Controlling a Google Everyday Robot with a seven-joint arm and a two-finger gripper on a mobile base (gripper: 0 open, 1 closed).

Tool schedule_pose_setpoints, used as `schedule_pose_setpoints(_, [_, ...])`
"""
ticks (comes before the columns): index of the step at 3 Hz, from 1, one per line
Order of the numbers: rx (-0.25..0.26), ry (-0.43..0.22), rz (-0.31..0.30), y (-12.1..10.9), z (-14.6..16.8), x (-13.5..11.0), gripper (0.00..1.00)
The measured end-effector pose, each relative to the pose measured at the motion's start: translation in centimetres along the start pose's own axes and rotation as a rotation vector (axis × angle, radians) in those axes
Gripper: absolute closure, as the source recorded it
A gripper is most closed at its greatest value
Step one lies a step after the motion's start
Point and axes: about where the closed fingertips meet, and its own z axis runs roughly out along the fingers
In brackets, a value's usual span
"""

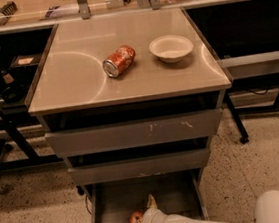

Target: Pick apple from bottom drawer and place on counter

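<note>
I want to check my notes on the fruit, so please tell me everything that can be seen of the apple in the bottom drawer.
The apple is small, round and red-orange. It lies on the grey floor of the open bottom drawer, toward its pulled-out end. The gripper reaches into the drawer, its fingers spread open on either side of the apple; whether they touch it cannot be told.
</note>
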Motion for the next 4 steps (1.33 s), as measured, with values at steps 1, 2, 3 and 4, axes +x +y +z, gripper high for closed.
schedule_pose_setpoints(1, [0.0, -0.052, 0.031, -0.4, 1.0, 0.5, 0.0])
schedule_pose_setpoints(2, [-0.003, -0.054, 0.034, -0.4, 1.2, 0.7, 0.0])
schedule_pose_setpoints(3, [-0.028, -0.024, 0.071, 2.7, 1.4, 3.5, 0.0])
schedule_pose_setpoints(4, [-0.028, -0.024, 0.072, 2.7, 1.4, 3.6, 0.0])
